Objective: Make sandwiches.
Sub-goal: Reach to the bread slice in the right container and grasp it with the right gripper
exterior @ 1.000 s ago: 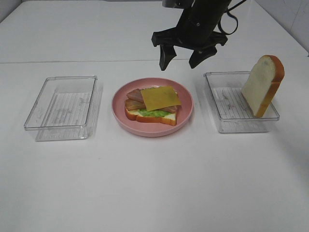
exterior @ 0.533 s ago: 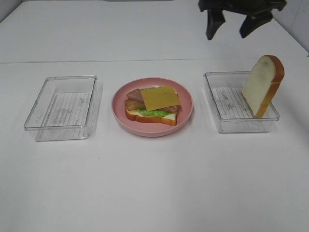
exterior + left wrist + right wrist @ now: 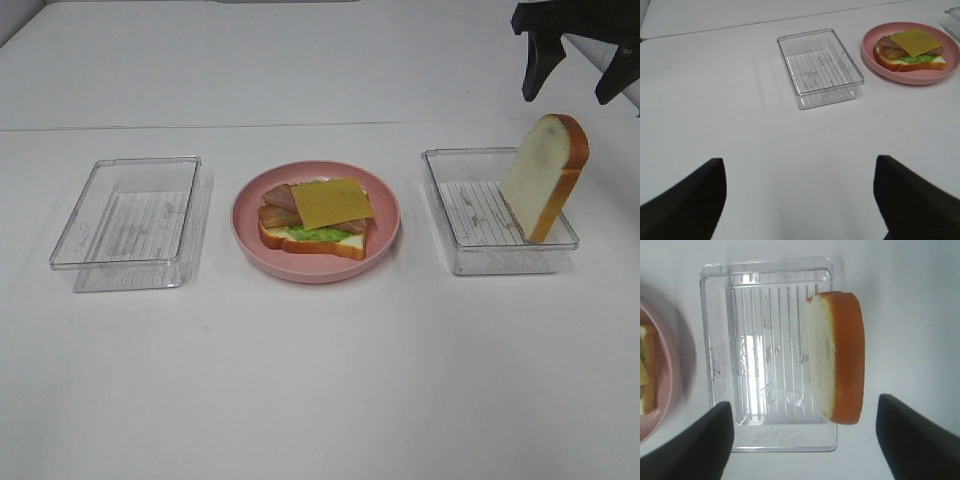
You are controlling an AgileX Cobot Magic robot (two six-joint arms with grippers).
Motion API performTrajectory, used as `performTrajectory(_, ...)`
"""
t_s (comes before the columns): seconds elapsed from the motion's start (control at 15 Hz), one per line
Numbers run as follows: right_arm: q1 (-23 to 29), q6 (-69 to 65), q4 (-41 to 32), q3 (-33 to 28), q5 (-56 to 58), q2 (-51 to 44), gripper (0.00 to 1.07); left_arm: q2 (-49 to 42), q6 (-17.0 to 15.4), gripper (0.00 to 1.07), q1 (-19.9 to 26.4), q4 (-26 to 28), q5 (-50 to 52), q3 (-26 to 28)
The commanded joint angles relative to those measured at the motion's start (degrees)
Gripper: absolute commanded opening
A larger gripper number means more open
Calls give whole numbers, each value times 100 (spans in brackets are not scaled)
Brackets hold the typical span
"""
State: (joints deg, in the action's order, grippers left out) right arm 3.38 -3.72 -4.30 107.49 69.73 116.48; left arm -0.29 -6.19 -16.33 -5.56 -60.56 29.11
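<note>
Right gripper [image 3: 583, 72] has swung from above the pink plate [image 3: 385, 235] to over the bread slice [image 3: 545, 178] | jaws open, empty | slice leans upright in right tray [image 3: 450, 215], directly below, long axis vertical | left gripper [image 3: 800, 200] open, far.

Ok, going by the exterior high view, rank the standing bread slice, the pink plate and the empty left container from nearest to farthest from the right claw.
1. Bread slice, directly below the right claw, leaning in the right container.
2. Pink plate, centre of the table.
3. Left container, far left.
</note>
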Motion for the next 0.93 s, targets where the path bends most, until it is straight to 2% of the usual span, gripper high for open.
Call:
performTrajectory(0.07,-17,143,11,23,97,241,74,-120,-17,77,-11,-6,40,-34)
performTrajectory(0.4,-17,138,246,23,-17,625,74,-120,-17,77,-11,-6,40,-34)
performTrajectory(0.47,-17,143,241,23,-86,642,70,-120,-17,77,-11,-6,40,-34)
performTrajectory(0.53,-17,138,223,23,-120,676,58,-120,-17,77,-11,-6,40,-34)
performTrajectory(0.8,-17,138,223,23,-115,865,55,-120,-17,77,-11,-6,40,-34)
performTrajectory(0.87,-17,138,258,23,-126,871,50,-120,-17,77,-11,-6,40,-34)
performTrajectory(0.93,-17,138,315,23,-149,871,40,-120,-17,77,-11,-6,40,-34)
